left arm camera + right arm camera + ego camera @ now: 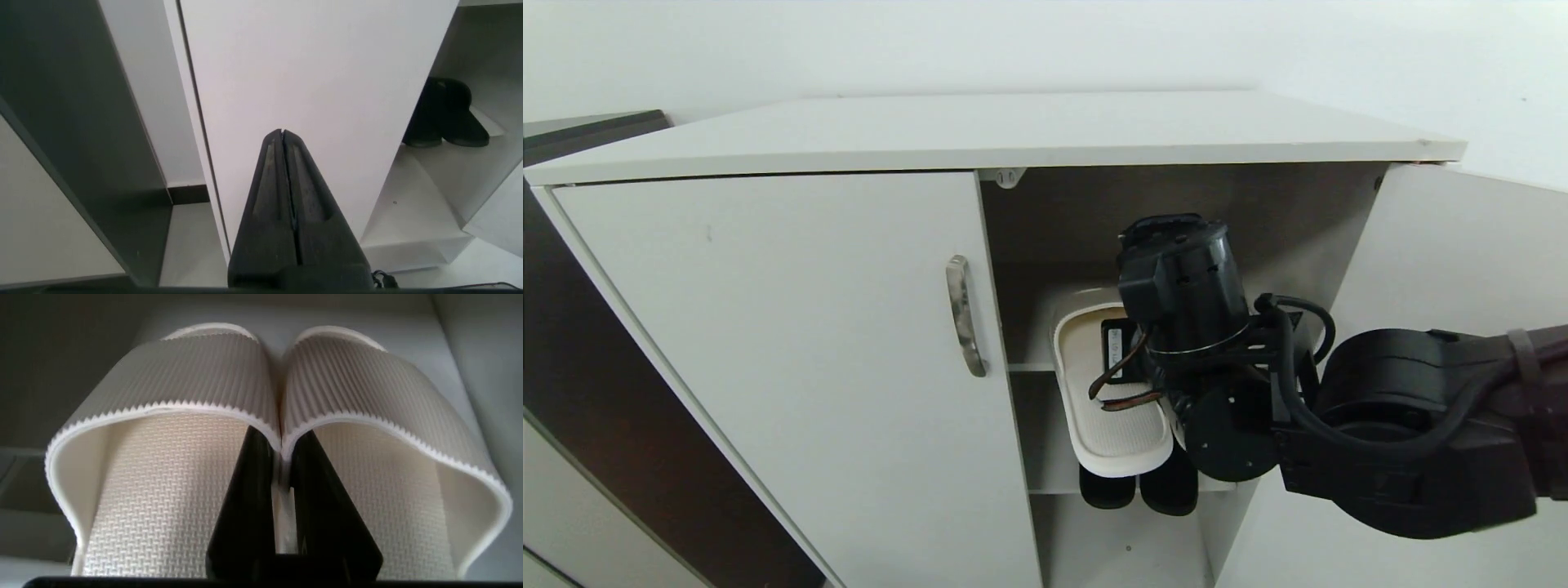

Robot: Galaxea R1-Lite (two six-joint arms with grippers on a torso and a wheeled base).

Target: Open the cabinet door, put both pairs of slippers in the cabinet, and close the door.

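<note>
Right gripper (283, 449): fingers closed on the touching inner straps of the white slippers (1111, 408), heels overhanging the front edge of the cabinet's (1013, 131) upper shelf (1031, 367), above the black slippers (1139, 490). The white pair is probably light, bendy foam, best held by the straps. Left gripper (282, 139): fingers closed, empty.

Right jaws pinch touching inner strap edges of cream slippers (270, 384).

Blocked on the left by the shut door (768, 367). Open on the right, yet crowded mid-bay by the white slippers (1111, 425) clamped in the right pincer (282, 441), and just below by the black slippers (1107, 490) overhanging their shelf (1049, 492). Free underneath, down in the bottom compartment (1119, 547).
</note>
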